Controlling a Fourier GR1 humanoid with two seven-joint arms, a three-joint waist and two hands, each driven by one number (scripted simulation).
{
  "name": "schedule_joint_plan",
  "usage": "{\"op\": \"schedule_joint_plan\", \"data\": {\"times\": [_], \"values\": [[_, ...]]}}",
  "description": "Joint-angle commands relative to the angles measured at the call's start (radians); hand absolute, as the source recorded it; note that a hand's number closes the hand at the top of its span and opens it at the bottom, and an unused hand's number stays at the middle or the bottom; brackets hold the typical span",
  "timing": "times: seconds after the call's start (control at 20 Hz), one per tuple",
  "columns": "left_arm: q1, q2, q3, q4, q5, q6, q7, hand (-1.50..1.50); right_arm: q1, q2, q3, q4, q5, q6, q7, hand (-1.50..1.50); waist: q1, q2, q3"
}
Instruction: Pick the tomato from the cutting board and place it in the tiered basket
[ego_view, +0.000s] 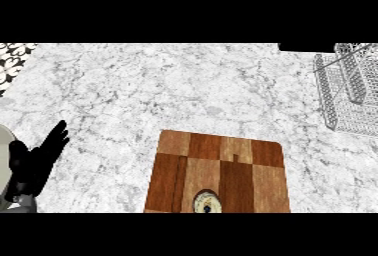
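While the left robot hand (35, 157) rests open and empty, the right, unseen, should approach the tomato (207, 201) on the cutting board (221, 170) squarely, wire tiered basket (347, 95) beyond.

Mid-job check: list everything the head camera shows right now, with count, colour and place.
Counter: one, white-grey marble, fills the view.
Cutting board: one, brown wood in light and dark blocks, lower centre.
Rounded object: one, pale with a dark middle, on the board's near edge, cut off by the frame; cannot confirm it is the tomato.
Tiered basket: one, white wire, upper right.
Patterned surface: one, black and white, upper left corner.
Left hand: one, black, open, resting at the left edge, fingers up.
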Motion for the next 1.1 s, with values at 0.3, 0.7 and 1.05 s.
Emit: {"op": "schedule_joint_plan", "data": {"times": [0.3,0.7,1.05], "values": [[-0.015,-0.013,-0.002,0.025,-0.005,-0.001,-0.006,0.0,-0.116,-0.056,0.059,0.258,0.123,-0.025,-0.113,1.5,0.007,0.004,0.0],[-0.005,0.012,0.017,0.019,0.003,-0.017,-0.007,0.0,-0.151,-0.075,0.033,0.416,0.118,0.239,0.051,-1.5,0.006,0.004,0.0],[-0.003,-0.032,-0.022,-0.029,-0.015,0.007,0.027,0.0,-0.118,-0.069,-0.059,0.426,0.037,0.164,0.122,-1.5,0.006,0.003,0.002]]}}
